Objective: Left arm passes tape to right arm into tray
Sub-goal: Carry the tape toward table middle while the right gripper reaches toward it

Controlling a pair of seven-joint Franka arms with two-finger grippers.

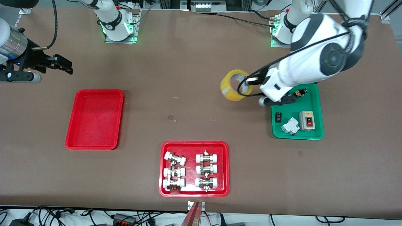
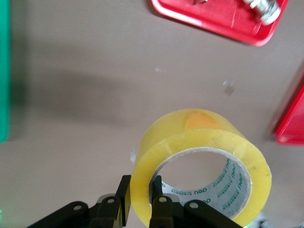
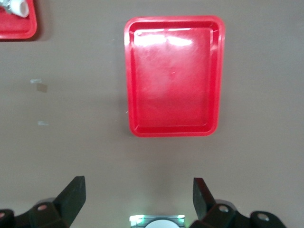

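Surface: brown table (image 1: pixel 188 62), arm bases along its farther edge.
Hidden: left gripper (image 2: pixel 141 197) is partly covered by its own forearm in the front view — the wrist view also shows its fingers (image 2: pixel 122 199), cut off at that picture's edge.
Cut off: right arm (image 1: pixel 9 44) enters at the front view's edge; just its wrist and gripper show.
Hard to make out: small parts in the green tray (image 1: pixel 315 94), half under the left arm (image 1: pixel 314 59).
Tape: yellow roll (image 1: pixel 235 85) on edge, beside the green tray toward the right arm's end; held clear of the table.
Left gripper state: pinching the roll's wall, one finger outside, one in the core.
Left arm pose: bent down from its base, forearm high over the green tray.
Right gripper: (image 1: pixel 61 64) fingers spread wide, nothing between them — over bare table, farther from the front camera than the plain red tray (image 1: pixel 94 94).
Third tray: red tray of white-capped fittings (image 1: pixel 224 169), nearest the front camera.
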